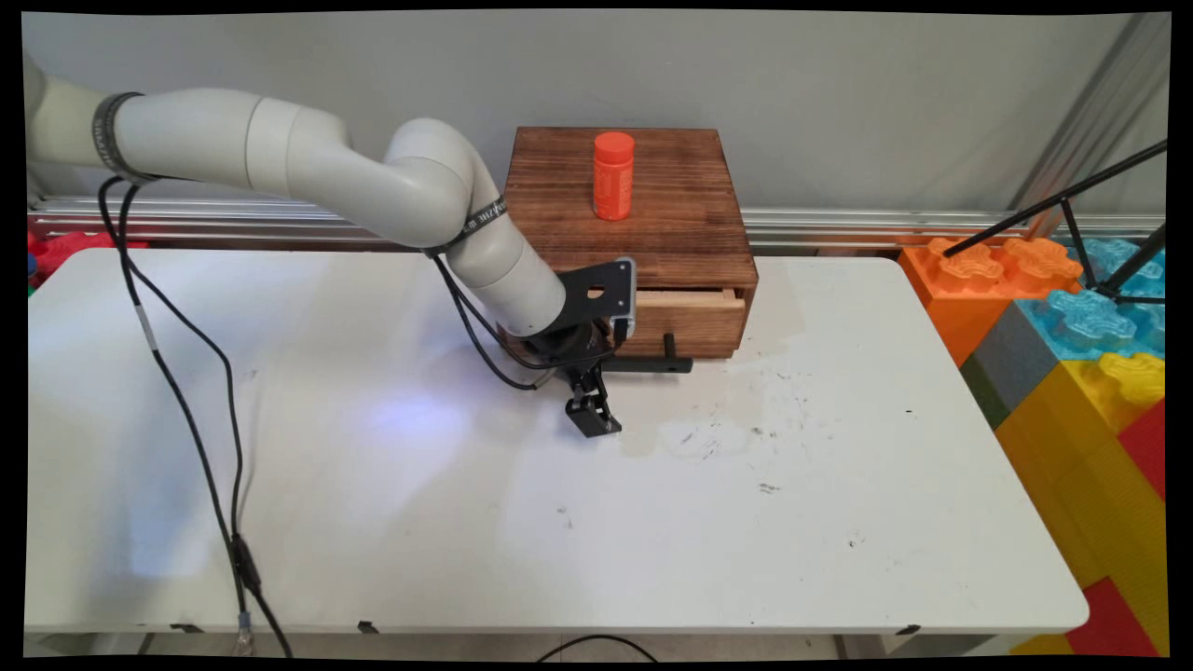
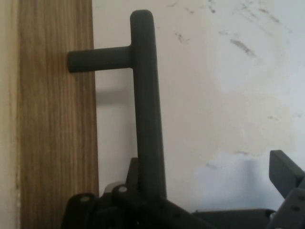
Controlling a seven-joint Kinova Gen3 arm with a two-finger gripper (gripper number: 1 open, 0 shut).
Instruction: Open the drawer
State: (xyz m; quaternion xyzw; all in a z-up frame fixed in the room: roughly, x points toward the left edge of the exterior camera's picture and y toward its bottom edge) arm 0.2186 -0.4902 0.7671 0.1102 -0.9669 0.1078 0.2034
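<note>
A: Jaws status?

B: The black two-finger gripper (image 1: 596, 410) sits low over the white counter (image 1: 466, 522), right at the front of the dark-stained wooden drawer box (image 1: 671, 210). Jaws are spread. In the hand view the black bar handle (image 2: 147, 109) of the drawer runs up from between them, close to the finger on the drawer side; the other finger (image 2: 286, 174) stands well off it. I cannot tell whether any pad touches the bar.

A: Drawer state?

B: The brown wooden drawer front (image 2: 55, 124) sits just beyond the handle, joined by a short black post. In the main view a pale strip of drawer interior (image 1: 690, 298) shows above the front, so it stands slightly out from the box.

A: Anything near the jaws?

B: An orange cylindrical bottle with a cap (image 1: 613, 175) stands upright on top of the box, above and behind the jaws, well apart. Black cables (image 1: 186, 373) hang from the arm on the side away from the box. Large plastic building blocks in orange, blue, yellow and red (image 1: 1072, 354) are stacked past the counter's far end, beyond the box. The counter under the jaws carries dark scuffs.
</note>
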